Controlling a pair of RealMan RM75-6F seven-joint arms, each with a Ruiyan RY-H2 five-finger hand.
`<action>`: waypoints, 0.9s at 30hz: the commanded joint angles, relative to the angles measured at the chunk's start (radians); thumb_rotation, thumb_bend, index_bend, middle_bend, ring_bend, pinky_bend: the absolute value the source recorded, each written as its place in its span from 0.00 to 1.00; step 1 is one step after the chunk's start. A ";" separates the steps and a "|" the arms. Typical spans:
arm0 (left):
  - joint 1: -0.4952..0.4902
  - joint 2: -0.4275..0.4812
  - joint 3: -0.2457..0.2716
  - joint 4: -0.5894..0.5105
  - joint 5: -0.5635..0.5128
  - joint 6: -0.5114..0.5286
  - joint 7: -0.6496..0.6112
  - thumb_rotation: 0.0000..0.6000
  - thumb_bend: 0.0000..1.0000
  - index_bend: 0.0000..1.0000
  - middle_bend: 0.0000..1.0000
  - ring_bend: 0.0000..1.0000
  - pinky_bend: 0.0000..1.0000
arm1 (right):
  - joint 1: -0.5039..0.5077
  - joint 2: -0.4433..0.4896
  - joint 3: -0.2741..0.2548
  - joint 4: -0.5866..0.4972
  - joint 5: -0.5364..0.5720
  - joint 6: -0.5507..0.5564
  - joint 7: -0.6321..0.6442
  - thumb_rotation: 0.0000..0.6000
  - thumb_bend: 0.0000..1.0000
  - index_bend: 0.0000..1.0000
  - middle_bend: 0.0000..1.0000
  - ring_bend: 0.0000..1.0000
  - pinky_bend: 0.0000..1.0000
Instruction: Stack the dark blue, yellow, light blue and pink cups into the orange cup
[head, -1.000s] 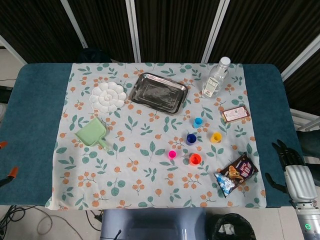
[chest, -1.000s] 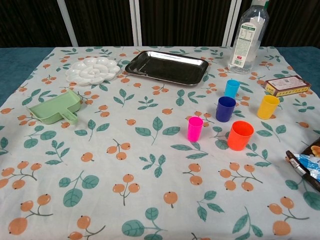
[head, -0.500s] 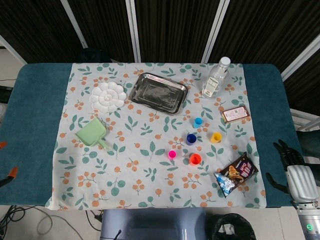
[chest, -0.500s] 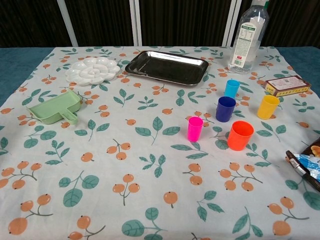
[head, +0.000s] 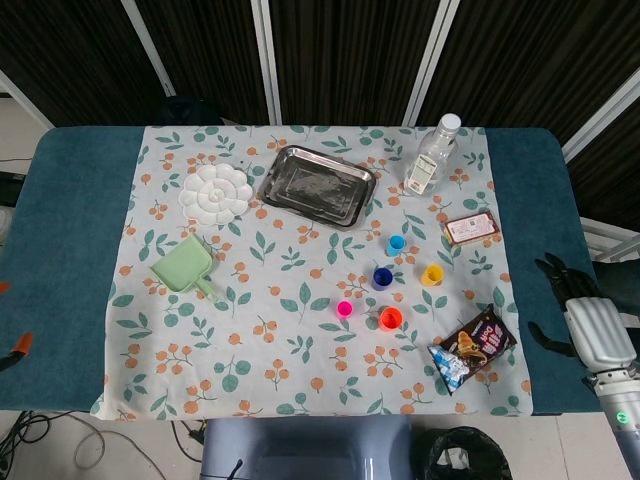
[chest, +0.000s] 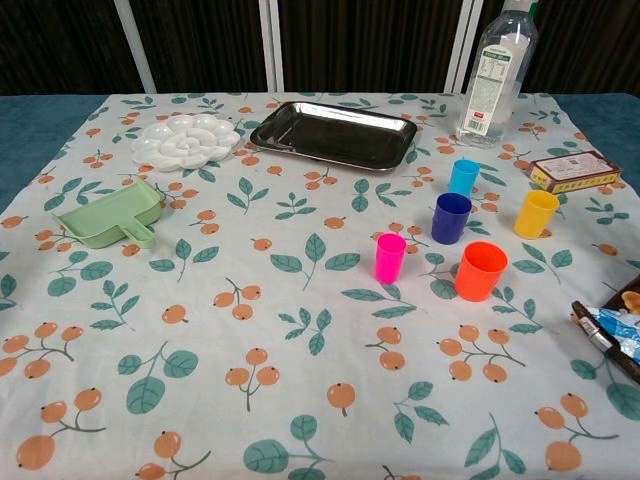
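Plastic cups stand close together; reaching the dark blue cup (chest: 451, 217) could topple the orange cup (chest: 480, 271); right robot hand (head: 585, 312) hangs released, empty; left partly seen.

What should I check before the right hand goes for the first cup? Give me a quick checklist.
1. Orange cup upright, mouth open and empty: ok.
2. Dark blue cup, yellow cup, light blue cup and pink cup upright, standing apart: ok.
3. Right hand holding nothing, fingers apart: ok.
4. Snack packet lying between right hand and cups: not ok.
5. Left hand position: at the far left edge, away from the cups: ok.
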 joint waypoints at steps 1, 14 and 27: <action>0.000 -0.001 0.000 0.000 -0.002 -0.001 0.003 1.00 0.22 0.22 0.12 0.00 0.00 | 0.131 0.100 0.053 -0.072 0.067 -0.195 -0.034 1.00 0.39 0.07 0.01 0.14 0.12; -0.001 -0.004 0.002 0.003 0.000 -0.003 0.013 1.00 0.22 0.22 0.12 0.00 0.00 | 0.386 0.054 0.138 -0.179 0.301 -0.465 -0.303 1.00 0.39 0.16 0.01 0.08 0.07; -0.002 -0.006 0.000 0.007 -0.007 -0.006 0.009 1.00 0.22 0.22 0.12 0.00 0.00 | 0.548 -0.137 0.103 -0.189 0.602 -0.424 -0.645 1.00 0.39 0.22 0.00 0.05 0.06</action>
